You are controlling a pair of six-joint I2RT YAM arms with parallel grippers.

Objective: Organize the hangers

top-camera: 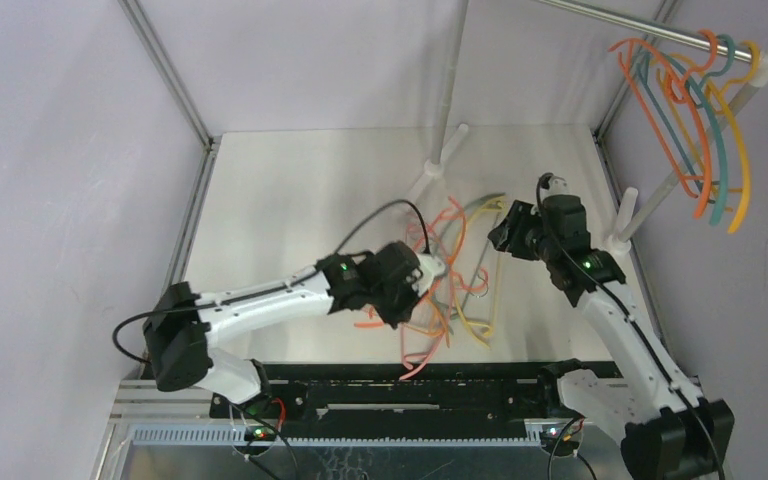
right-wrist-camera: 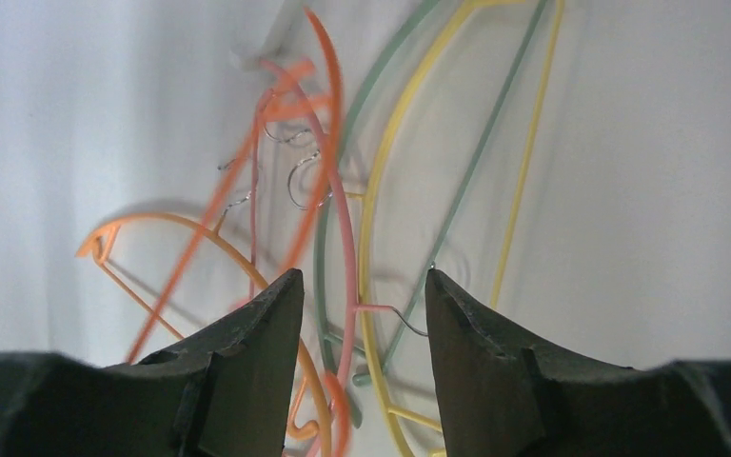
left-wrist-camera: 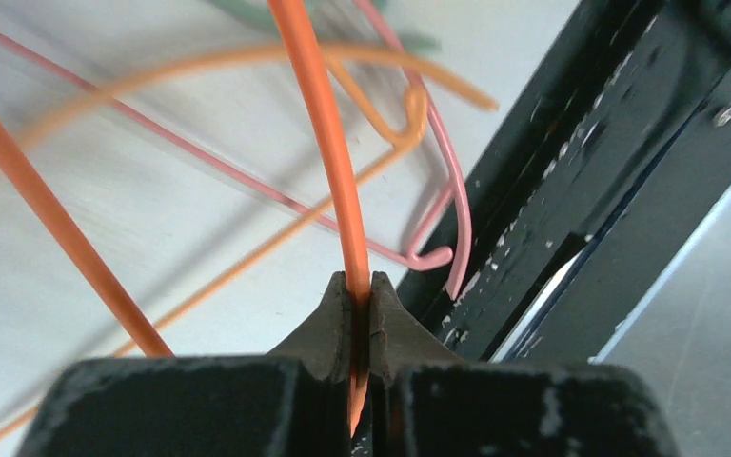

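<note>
Left claw (left-wrist-camera: 360, 288) pinches an orange hanger (left-wrist-camera: 328, 162) over the tabletop (top-camera: 290, 200), while the right claw (right-wrist-camera: 362, 281) hovers spread above the hanger pile (top-camera: 452, 292).

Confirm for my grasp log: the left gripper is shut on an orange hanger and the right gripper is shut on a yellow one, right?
Half right. The left gripper is shut on an orange hanger, but the right wrist view shows the right gripper open, holding nothing, above the yellow hanger.
</note>
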